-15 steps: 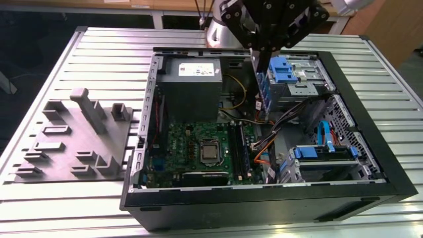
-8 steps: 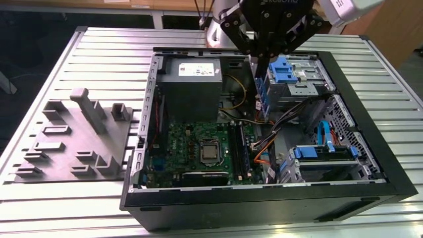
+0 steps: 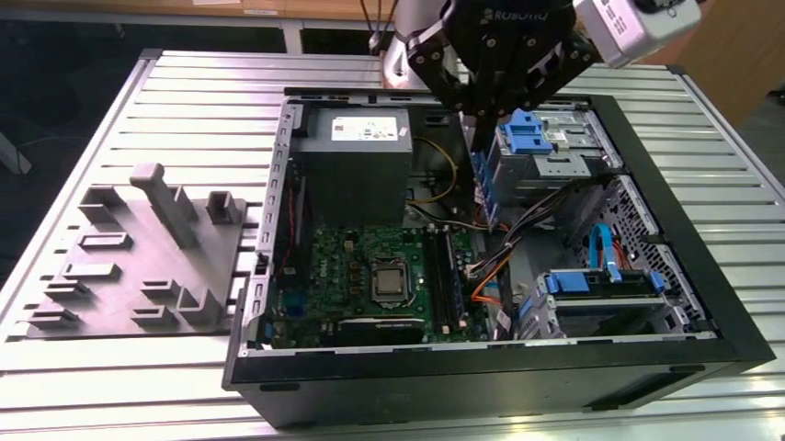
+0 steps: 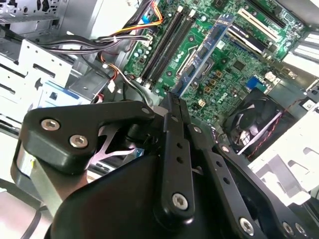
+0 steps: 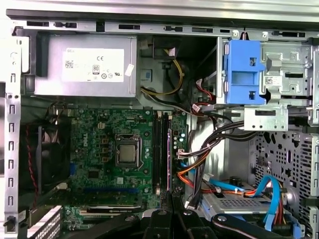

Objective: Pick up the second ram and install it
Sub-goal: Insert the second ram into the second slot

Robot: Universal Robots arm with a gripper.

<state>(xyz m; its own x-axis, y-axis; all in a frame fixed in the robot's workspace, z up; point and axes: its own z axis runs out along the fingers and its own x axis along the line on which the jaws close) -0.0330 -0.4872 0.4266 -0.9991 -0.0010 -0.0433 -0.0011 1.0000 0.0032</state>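
End effector (image 4: 174, 99) pinches second ram (image 4: 204, 56) above motherboard (image 3: 337, 262).

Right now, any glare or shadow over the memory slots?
Exterior view: memory slots in shade, no glare. First wrist view: evenly lit, sheen on the power supply label, fan corner dark. Second wrist view: slots lit, gripper holding the memory stick darkens the foreground.

Case (image 3: 466, 377) on table (image 3: 209, 92), fixture (image 3: 147, 257) at exterior view's left, motherboard (image 3: 331, 257) inside, power supply (image 3: 356, 156) behind it, second ram (image 4: 202, 55) over motherboard
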